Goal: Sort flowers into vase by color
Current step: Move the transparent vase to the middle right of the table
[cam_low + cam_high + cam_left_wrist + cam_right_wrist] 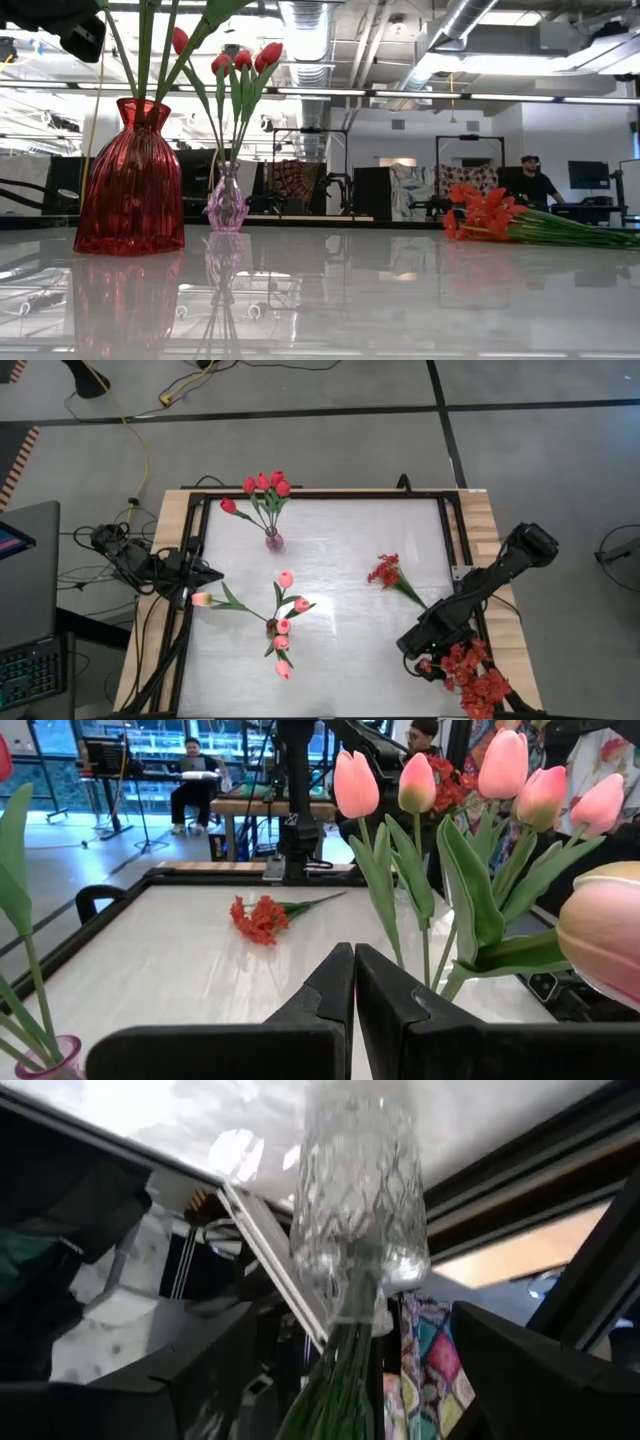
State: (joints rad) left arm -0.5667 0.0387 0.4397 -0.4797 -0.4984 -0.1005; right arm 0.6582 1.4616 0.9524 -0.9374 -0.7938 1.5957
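The right gripper [428, 660], fingers spread wide, half hides a bumpy clear glass vase [360, 1190]. The left gripper [354, 982] is clenched.

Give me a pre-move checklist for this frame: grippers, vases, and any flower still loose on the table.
1. Right gripper open beside the clear vase of red sprays: ok.
2. Left gripper shut, parked at the table's left edge: ok.
3. Red tulips in the purple vase: ok.
4. Pink tulips in the red vase: ok.
5. One red spray lying loose on the table: not ok.
6. Right gripper clear of stems: cannot tell.
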